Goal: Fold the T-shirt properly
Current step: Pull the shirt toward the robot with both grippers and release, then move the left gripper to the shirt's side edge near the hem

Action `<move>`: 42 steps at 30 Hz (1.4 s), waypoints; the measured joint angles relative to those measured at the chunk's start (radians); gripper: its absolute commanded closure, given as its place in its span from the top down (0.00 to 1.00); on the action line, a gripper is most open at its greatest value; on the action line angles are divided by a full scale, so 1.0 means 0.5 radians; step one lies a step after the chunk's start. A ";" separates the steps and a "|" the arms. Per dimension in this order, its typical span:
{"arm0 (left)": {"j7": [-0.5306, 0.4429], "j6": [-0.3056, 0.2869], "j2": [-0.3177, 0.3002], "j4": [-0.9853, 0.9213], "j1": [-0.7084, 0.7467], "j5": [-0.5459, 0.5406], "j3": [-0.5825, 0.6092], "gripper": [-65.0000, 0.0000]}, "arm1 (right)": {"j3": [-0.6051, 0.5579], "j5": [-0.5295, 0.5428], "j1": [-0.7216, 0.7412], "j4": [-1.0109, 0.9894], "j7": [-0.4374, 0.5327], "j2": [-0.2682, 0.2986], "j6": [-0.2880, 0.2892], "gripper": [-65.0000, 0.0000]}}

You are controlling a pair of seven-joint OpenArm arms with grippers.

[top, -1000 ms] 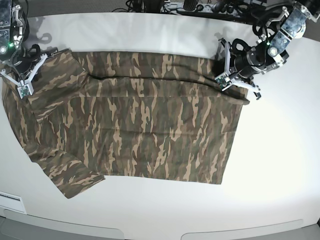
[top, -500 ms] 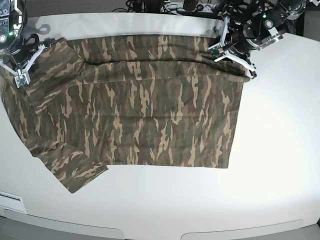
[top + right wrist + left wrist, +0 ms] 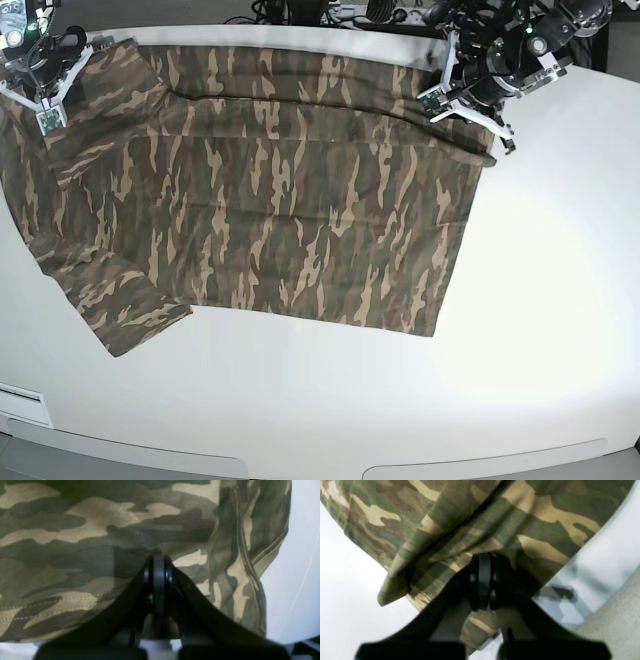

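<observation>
Spreading step: both arms grip the far edge

Your T-shirt's far side is held up above the white table [image 3: 520, 330]; right gripper [image 3: 45, 95] and left gripper [image 3: 462, 100] are clenched on its far corners. Next, judge a straight fold line. Behind the table edge, cables clutter the room.
</observation>
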 measured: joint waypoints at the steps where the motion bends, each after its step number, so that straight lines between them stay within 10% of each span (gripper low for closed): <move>1: 0.018 0.002 -0.003 0.019 0.024 0.007 -0.001 0.00 | 0.000 -0.014 -0.018 0.018 -0.009 -0.004 -0.004 0.00; 16: 0.080 0.024 -0.015 0.183 0.256 0.256 0.012 0.00 | -0.016 -0.155 -0.021 0.032 -0.036 -0.011 -0.015 0.00; 28: 0.204 0.227 -0.011 0.294 0.284 0.397 0.026 0.00 | -0.051 -0.337 -0.054 0.230 -0.212 -0.034 -0.239 0.00; 42: -0.075 0.858 -0.016 0.425 0.281 0.935 0.002 0.00 | -0.051 -0.806 -0.048 0.551 -0.031 -0.037 -0.623 0.00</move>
